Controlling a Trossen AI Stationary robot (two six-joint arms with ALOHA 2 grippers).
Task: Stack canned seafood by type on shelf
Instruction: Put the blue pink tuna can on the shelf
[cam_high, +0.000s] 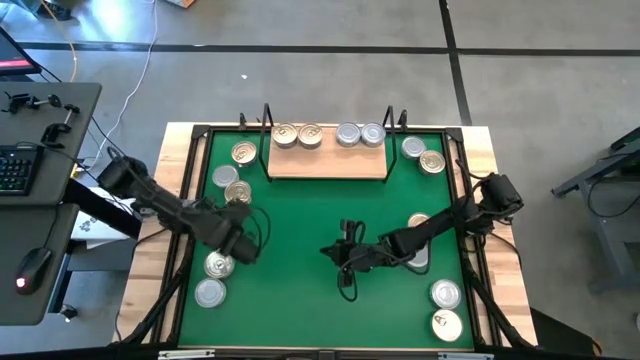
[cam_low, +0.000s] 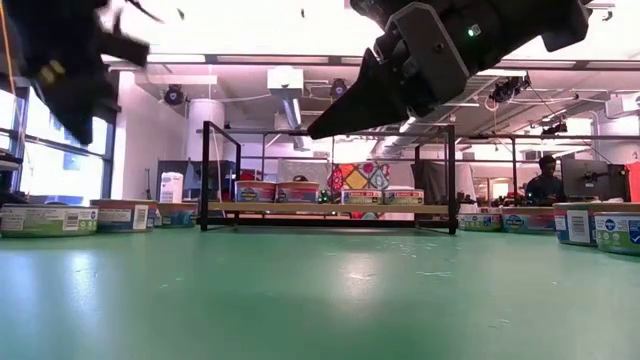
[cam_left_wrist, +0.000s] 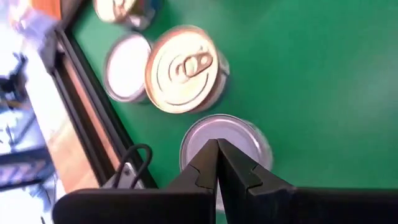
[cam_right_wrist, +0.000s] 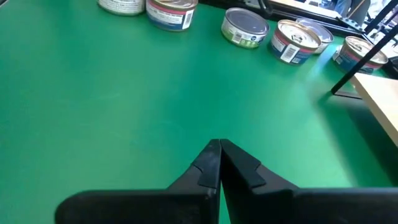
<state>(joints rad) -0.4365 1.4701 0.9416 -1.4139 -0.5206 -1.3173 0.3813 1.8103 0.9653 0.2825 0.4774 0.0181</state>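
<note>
The wooden shelf (cam_high: 327, 160) stands at the far middle of the green mat (cam_high: 300, 310) and carries two gold-lidded tins (cam_high: 297, 134) and two silver-lidded tins (cam_high: 360, 134). More tins stand on the mat along the left side (cam_high: 226, 176) and the right side (cam_high: 445, 293). My left gripper (cam_high: 240, 248) is shut and hangs over the left side. In its wrist view its fingertips (cam_left_wrist: 217, 146) point down over a silver-lidded tin (cam_left_wrist: 242, 134), which stands beside a gold-lidded tin (cam_left_wrist: 183, 68). My right gripper (cam_high: 330, 252) is shut above bare mat near the middle (cam_right_wrist: 219, 146).
A black frame (cam_high: 190, 200) and wooden table edges surround the mat. Black wire uprights (cam_low: 205, 175) stand at both ends of the shelf. Bare mat lies between the shelf and the near edge. A person (cam_low: 545, 180) sits in the room behind.
</note>
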